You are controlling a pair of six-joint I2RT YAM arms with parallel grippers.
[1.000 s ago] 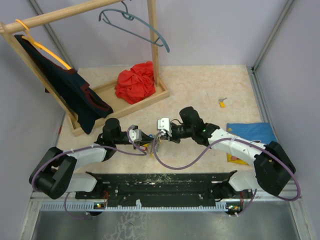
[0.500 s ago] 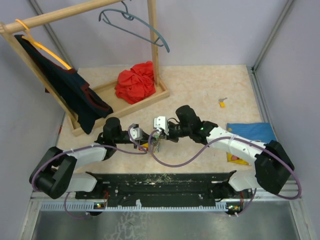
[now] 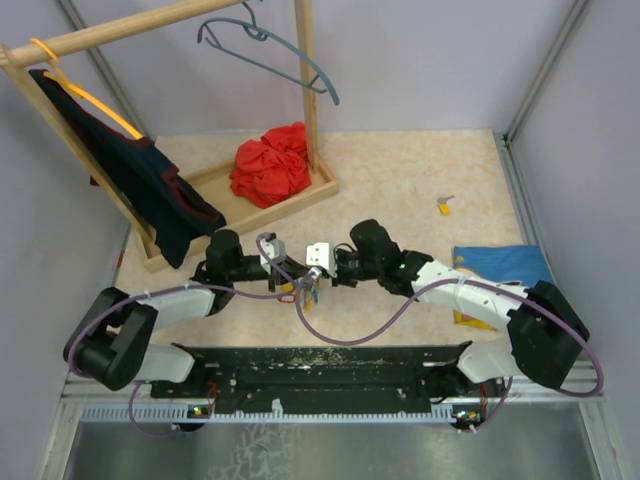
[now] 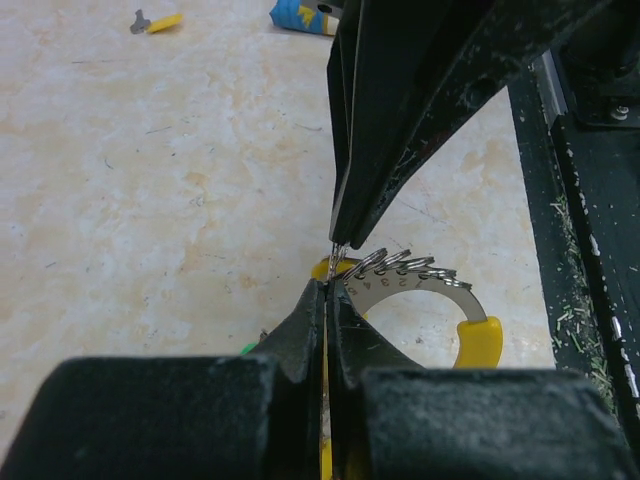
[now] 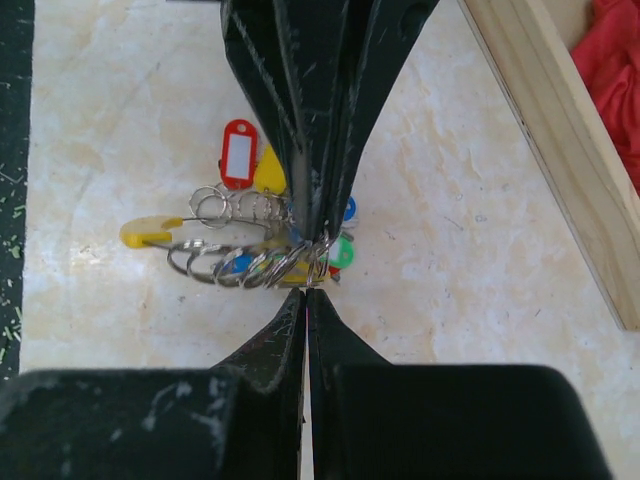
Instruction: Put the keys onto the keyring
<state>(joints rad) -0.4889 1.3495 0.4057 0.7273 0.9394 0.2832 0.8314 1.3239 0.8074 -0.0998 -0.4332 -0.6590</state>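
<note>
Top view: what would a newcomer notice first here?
The left gripper and right gripper meet tip to tip at the near middle of the table, both pinched shut over the keyring with its bunch of coloured keys. Behind, a red cloth lies on the base of the wooden rack, and one yellow key sits alone far right.

I'm in a robot lab cell here: plain grey walls [image 3: 420, 60] and metal posts [image 3: 545, 70] box in a marbled table [image 3: 400, 180]. My left arm [image 3: 170, 305] and right arm [image 3: 470, 290] are bolted to a black rail [image 3: 320, 360], with purple cables [image 3: 350, 335] looping loose. A wooden rack [image 3: 305, 90], a hanger [image 3: 270, 45] and a red cloth [image 3: 272, 163] sit here like test props, not home furnishings.
</note>
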